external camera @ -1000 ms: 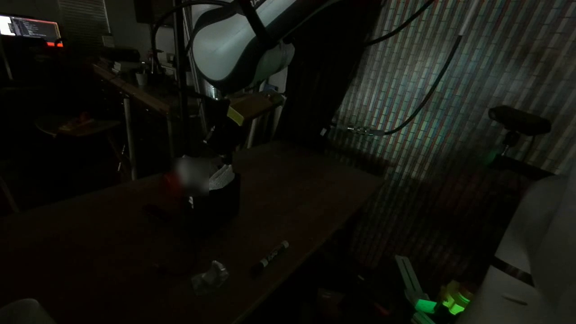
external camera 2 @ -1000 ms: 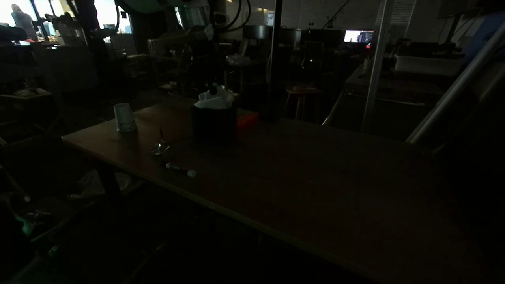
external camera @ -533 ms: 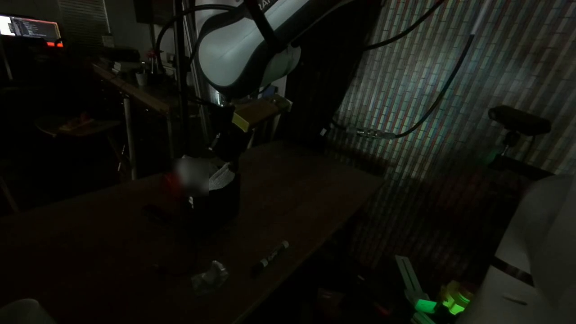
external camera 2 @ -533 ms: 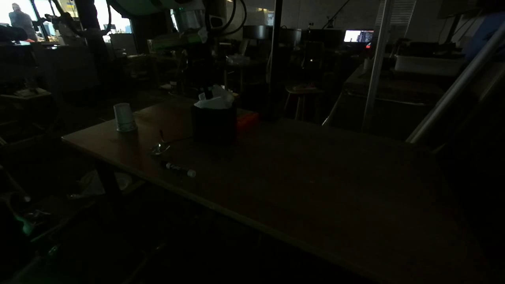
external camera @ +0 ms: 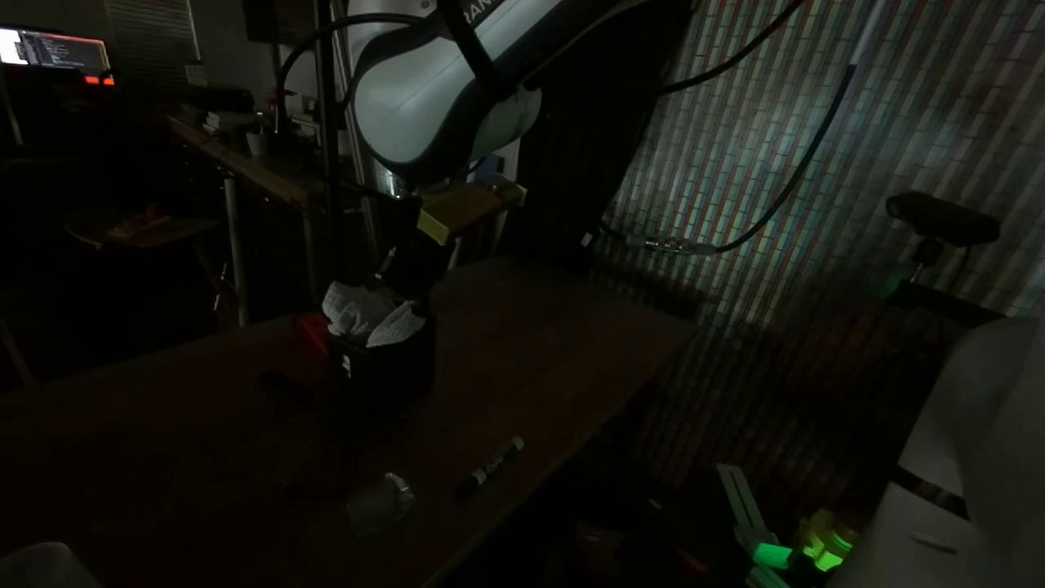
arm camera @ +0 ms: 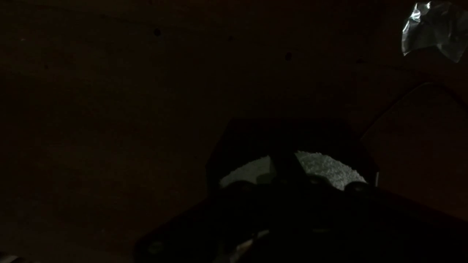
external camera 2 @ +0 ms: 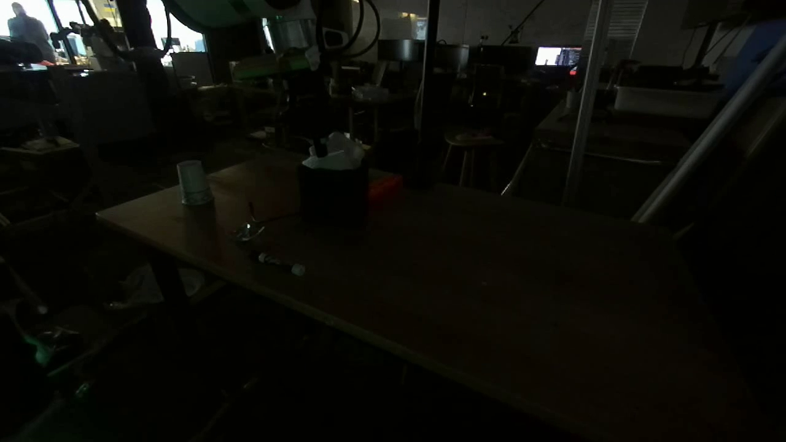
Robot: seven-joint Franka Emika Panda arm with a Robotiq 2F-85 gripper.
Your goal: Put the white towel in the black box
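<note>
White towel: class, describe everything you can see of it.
The white towel is pale, textured and soft-looking. It sits crumpled in the black box, folds rising above the rim in both exterior views; its lower part is hidden. The shut claw points down at the folds; whether it touches them is unclear.

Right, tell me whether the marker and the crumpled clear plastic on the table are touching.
Apart. In an exterior view, a strip of tabletop shows plainly between the dark end of the marker and the crumpled clear plastic.
</note>
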